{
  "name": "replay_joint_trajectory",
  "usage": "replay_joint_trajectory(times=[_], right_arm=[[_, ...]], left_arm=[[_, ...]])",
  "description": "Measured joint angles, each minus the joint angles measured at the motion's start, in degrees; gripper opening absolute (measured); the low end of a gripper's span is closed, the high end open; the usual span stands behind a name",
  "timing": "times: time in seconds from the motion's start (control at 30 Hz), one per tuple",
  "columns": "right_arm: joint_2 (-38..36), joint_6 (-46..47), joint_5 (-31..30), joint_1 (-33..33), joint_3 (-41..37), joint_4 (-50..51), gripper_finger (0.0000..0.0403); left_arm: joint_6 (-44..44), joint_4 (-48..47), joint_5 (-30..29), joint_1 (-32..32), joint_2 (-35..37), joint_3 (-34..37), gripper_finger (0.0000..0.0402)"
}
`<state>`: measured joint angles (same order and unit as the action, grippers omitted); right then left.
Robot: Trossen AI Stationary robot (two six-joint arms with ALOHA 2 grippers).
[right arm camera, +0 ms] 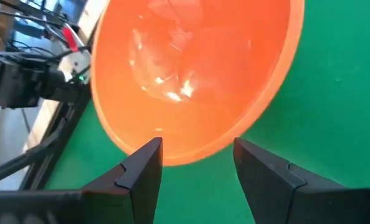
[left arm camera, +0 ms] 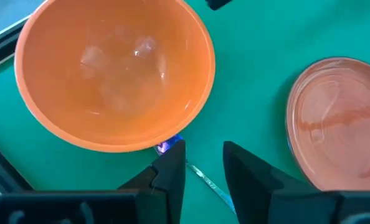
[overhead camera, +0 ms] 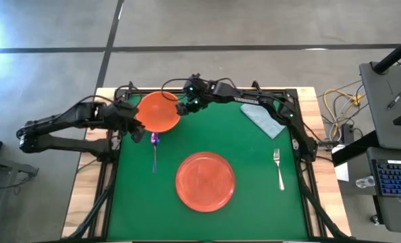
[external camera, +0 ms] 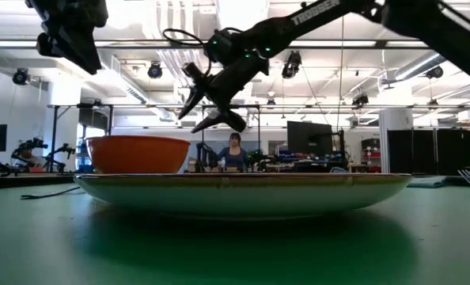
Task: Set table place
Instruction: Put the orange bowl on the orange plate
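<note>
The round orange bowl (overhead camera: pixel 158 111) stands on its base at the far left of the green table (overhead camera: pixel 254 202); it also shows in the low view (external camera: pixel 138 154). My left gripper (left arm camera: pixel 203 149) is open above the spoon (left arm camera: pixel 203 180), just near of the bowl (left arm camera: pixel 116 68). The spoon (overhead camera: pixel 154 150) lies flat, its purple end (overhead camera: pixel 154 138) next to the bowl. My right gripper (right arm camera: pixel 197 146) is open, raised at the bowl's right rim (right arm camera: pixel 191 68), as the low view (external camera: pixel 189 123) shows. The orange plate (overhead camera: pixel 205 181) lies near the front, the fork (overhead camera: pixel 279 169) to its right.
A pale blue-green folded cloth (overhead camera: pixel 262 120) lies at the far right of the table. The black rail frame (overhead camera: pixel 302 135) runs along the table's sides. A person (external camera: pixel 235 152) shows far off in the room behind.
</note>
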<state>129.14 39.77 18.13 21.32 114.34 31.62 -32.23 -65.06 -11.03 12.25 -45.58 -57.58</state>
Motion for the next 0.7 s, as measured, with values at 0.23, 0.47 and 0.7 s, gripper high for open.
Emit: replay_joint_trajectory(times=[0.23,0.47,0.7], right_arm=[[7.2,-1.73,-3.72,0.05,10.99,9.28,0.0189],[11.18,-0.59,-4.97,0.11,15.99,10.23,0.0189],[12.57,0.3,-7.41,0.1,16.04,10.73,0.0179]], left_arm=[[0.08,-0.11,0.04,0.0,1.91,-0.04,0.0093],[1.82,-0.31,-0.16,0.0,3.9,-0.04,0.0093],[4.11,-0.3,-1.51,-0.04,4.52,-0.07,0.0093]])
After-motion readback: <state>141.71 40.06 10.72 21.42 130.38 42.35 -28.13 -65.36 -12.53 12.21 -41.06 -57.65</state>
